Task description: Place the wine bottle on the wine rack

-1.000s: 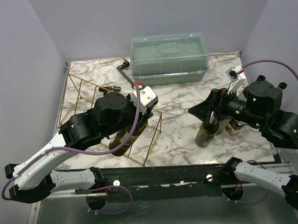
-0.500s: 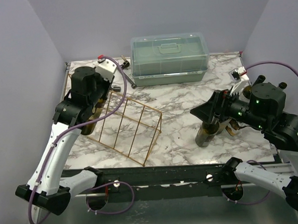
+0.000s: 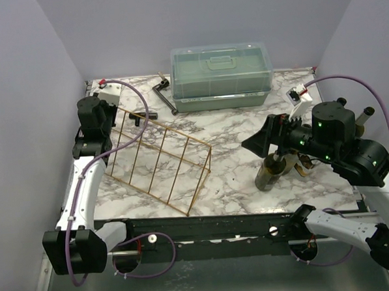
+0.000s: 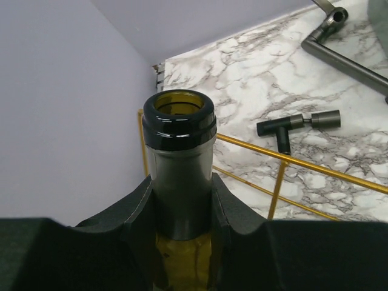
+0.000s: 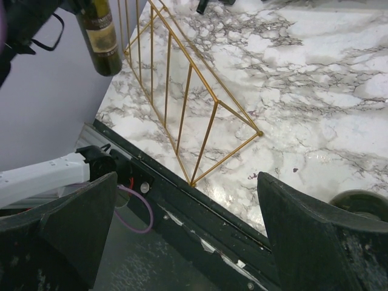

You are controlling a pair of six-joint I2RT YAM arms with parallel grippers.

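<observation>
Overhead, my left arm (image 3: 84,184) stands at the left end of the wine rack (image 3: 159,161). The right gripper (image 3: 266,140) is spread wide above a second bottle (image 3: 269,172). At the left wrist, the left gripper (image 4: 180,194) clamps the neck of the wine bottle (image 4: 179,130), with rack bars just beyond. From the right wrist, that bottle hangs roughly upright beside the rack's far end.
</observation>
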